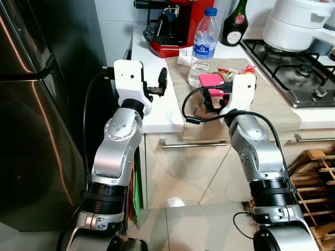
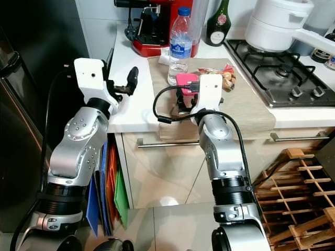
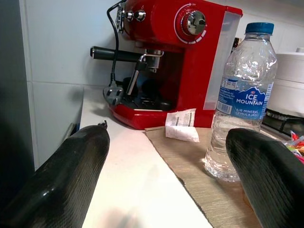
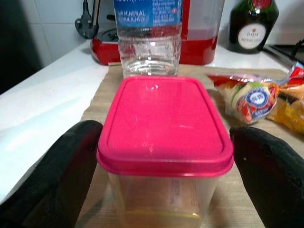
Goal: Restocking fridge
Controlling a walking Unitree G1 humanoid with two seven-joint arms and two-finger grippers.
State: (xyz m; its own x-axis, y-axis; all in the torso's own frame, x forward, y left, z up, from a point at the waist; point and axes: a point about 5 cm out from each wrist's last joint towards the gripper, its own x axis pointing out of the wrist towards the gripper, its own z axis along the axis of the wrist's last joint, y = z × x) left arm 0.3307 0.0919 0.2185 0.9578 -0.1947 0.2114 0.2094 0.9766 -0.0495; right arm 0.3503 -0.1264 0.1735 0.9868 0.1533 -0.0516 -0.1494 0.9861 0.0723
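Right gripper sits wide open around the pink-lidded box on the counter mat, lined up to grab; left gripper hovers open near the water bottle, probably waiting.

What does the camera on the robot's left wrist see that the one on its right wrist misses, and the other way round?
The left wrist view alone takes in the white receipt lying in front of the red coffee machine, and the left gripper with its jaws wide apart over bare counter. The right wrist view alone has the pink-lidded container between the right gripper's open jaws, the wrapped snacks and a dark green bottle. Both share the water bottle and the brown mat.
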